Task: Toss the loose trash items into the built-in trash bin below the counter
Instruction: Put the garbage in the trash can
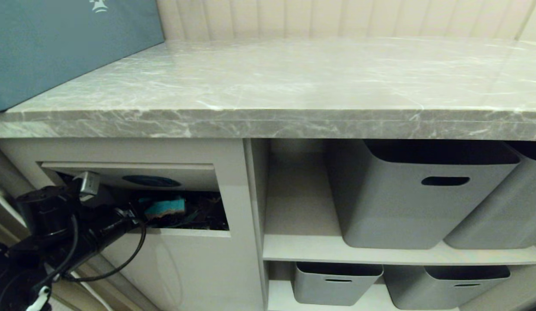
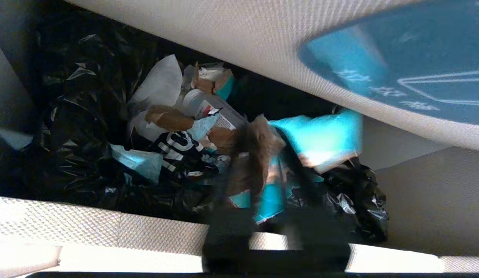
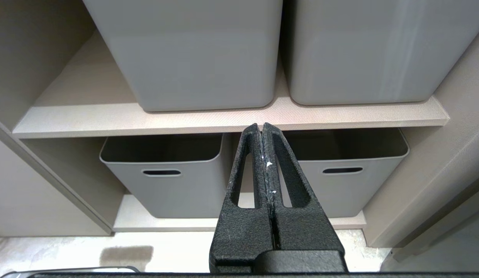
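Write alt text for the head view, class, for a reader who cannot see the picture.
The left gripper reaches into the built-in trash bin below the grey marble counter, its flap pushed inward, with a turquoise cardboard scrap at the opening. A teal box stands on the counter's left end, and grey storage tubs fill the shelves to the right.

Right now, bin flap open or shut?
Open. The flap is tilted inward, exposing the black liner and trash, with the left gripper at the opening.
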Robot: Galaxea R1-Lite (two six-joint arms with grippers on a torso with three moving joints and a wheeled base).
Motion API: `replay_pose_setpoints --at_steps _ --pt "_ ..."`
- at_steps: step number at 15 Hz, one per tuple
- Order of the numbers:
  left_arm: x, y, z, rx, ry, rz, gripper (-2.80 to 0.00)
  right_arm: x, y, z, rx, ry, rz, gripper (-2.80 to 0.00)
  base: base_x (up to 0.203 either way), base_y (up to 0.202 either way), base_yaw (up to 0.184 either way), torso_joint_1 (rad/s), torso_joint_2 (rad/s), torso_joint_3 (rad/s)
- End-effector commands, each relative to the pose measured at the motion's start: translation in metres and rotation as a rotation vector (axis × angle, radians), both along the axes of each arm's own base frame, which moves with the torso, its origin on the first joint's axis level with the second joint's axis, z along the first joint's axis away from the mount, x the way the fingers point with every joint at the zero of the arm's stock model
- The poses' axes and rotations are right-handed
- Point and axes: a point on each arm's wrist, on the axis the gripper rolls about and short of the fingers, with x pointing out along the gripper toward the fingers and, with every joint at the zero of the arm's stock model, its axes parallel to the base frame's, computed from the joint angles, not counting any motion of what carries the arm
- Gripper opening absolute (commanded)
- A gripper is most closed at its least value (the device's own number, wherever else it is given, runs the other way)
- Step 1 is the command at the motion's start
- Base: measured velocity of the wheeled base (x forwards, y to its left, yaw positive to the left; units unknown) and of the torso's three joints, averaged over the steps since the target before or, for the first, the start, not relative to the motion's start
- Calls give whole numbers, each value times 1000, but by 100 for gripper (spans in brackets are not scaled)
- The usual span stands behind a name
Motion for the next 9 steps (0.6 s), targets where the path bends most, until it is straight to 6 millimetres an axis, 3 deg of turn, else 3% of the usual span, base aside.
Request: replay_pose_setpoints --at_steps 1,6,9 --pt "1 0 2 -2 -14 1 0 0 0 0 1 1 0 -280 0 0 0 0 0 0" --pt "-2 0 3 -12 -15 5 0 0 0 0 1 1 0 -280 0 0 0 0 0 0" --pt "-28 2 16 0 -47 34 0 0 0 0 1 1 0 -280 0 0 0 0 0 0"
